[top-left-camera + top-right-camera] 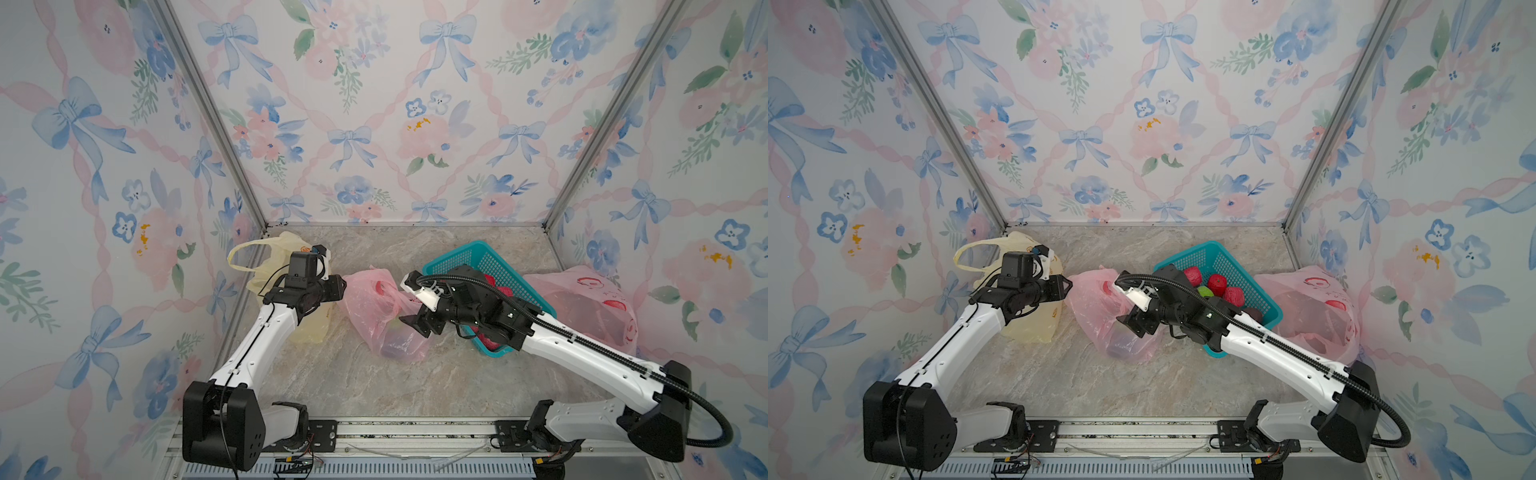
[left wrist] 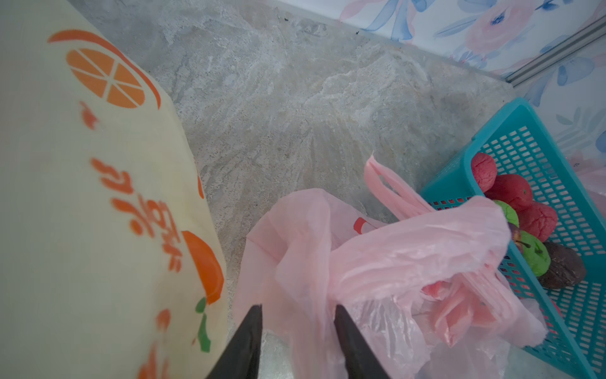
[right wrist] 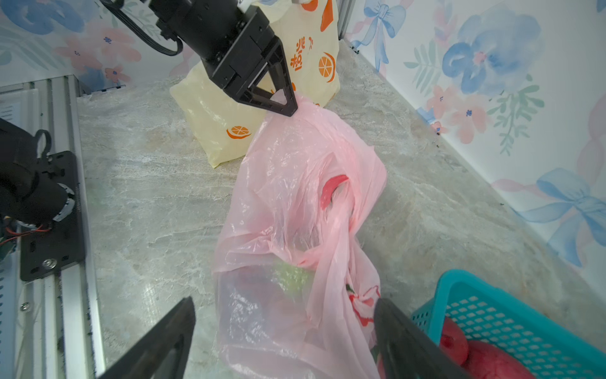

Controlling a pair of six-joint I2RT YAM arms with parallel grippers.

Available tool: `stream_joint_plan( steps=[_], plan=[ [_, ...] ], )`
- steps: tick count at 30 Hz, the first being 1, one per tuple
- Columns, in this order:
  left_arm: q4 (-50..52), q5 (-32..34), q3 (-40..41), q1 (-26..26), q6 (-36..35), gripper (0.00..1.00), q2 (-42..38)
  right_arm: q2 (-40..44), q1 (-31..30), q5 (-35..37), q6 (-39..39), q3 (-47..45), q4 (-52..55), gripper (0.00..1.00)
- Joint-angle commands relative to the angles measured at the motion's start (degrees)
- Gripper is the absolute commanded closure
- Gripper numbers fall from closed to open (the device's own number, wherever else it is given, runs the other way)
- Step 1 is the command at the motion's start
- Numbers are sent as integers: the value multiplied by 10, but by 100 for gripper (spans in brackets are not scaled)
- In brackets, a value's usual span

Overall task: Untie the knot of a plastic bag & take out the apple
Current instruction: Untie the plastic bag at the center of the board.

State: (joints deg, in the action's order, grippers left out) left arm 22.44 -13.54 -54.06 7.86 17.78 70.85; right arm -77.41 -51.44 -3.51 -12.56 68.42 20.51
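Pink translucent plastic bag (image 1: 374,311) slumped on the grey marbled table (image 1: 374,390), between the two arms and at centre in both top views.

Left pincer (image 2: 298,310) is at the bag's upper edge, on the side nearest the cream bag. Its jaws stand partly apart with a fold of pink film lying in the gap, and no clamping on the film is visible. In the right wrist view its fingertips (image 3: 288,108) touch the top of the bag.

Right pincer (image 3: 285,302) is on the bag's opposite side, next to the basket. Its jaws are spread wide, the lower part of the bag shows between them, and nothing is gripped.

A rounded pale-green shape (image 3: 292,272) shows through the film at that end. It is too veiled to tell whether it is the apple.

One handle loop (image 2: 406,200) of the bag stands free. The other strips are bunched, and whether a knot remains cannot be told.

Teal mesh basket (image 1: 1221,257) sits just right of the bag, meeting its film in the left wrist view and lying partly under the right arm. It holds red fruit (image 1: 1217,284) and green fruit (image 1: 1204,291).

Cream bag with orange print (image 1: 307,332) stands behind the left arm, near the left wall.

Second pink bag (image 1: 582,307) lies beyond the basket, by the right wall.
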Motion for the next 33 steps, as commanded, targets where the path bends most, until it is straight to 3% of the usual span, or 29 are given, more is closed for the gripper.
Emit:
stream_joint_plan(
  steps=[1, 4, 6, 14, 17, 25, 26, 27, 29, 30, 33],
  plan=[
    [-6, -5, -18, 3, -12, 42, -50, -71, 4, 70, -11, 40, 21, 14],
    [-6, -3, -20, 7, -28, 29, -80, -121, 10, 96, -12, 67, 15, 14],
    [-6, 1, -26, 20, -43, 25, -85, -143, 17, 110, -10, 80, 4, 15],
    [-7, 23, -87, 115, -124, 25, 8, -192, 53, 90, 9, 104, -9, 23],
    [-7, 22, -104, 123, -142, 24, 57, -205, 62, 68, 11, 112, -4, 27],
    [-6, 47, -130, 125, -163, 24, 140, -228, 72, -15, 12, 127, 24, 26],
    [-6, 43, -132, 125, -166, 27, 145, -231, 72, -15, 13, 128, 24, 31],
    [-6, 33, -133, 125, -169, 39, 150, -234, 73, -16, 14, 130, 25, 37],
    [-6, 21, -135, 125, -169, 100, 158, -239, 75, -24, 16, 133, 27, 54],
    [-6, 17, -134, 125, -170, 100, 160, -244, 76, -28, 19, 136, 30, 64],
    [-6, 18, -133, 125, -171, 100, 164, -249, 77, -34, 17, 141, 38, 74]
  ],
)
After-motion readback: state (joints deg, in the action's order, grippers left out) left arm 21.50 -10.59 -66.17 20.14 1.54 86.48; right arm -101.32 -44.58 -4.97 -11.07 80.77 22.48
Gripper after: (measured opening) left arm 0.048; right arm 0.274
